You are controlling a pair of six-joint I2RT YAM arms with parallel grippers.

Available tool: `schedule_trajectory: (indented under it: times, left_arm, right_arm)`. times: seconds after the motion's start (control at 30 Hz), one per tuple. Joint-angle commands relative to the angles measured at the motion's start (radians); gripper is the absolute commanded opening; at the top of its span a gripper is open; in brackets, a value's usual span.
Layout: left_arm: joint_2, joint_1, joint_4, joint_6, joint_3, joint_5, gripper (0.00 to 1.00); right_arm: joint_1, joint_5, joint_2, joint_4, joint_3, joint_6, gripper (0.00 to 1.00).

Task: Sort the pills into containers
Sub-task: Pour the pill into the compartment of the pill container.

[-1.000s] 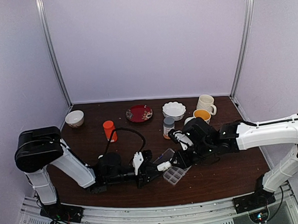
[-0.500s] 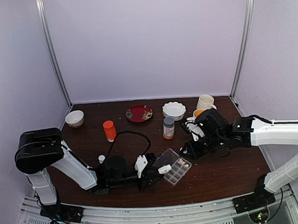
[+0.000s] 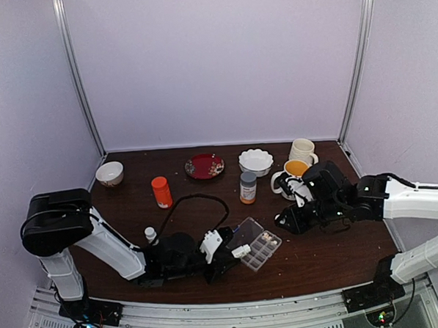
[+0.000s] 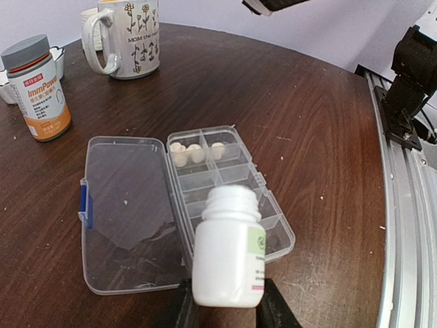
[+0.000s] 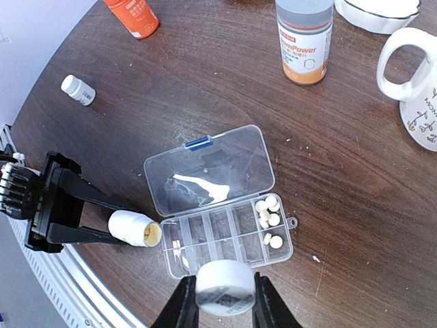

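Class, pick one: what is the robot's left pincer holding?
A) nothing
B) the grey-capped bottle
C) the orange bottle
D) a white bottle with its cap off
D: in the left wrist view the left pincer is clamped on an uncapped white bottle, whose open mouth points toward the organiser box.

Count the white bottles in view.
2: first bottle in the left claw; second bottle, small, standing free beside the left arm.
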Motion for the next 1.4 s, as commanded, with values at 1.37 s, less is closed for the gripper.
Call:
schedule_trajectory:
  times: [1.37]
  left_arm:
    - [-0.083, -0.053, -0.425, -0.109, 0.139, -0.113, 0.00]
  right_arm:
    - [0.088, -0.184, 0.051, 0.252, -0.116, 0.082, 0.00]
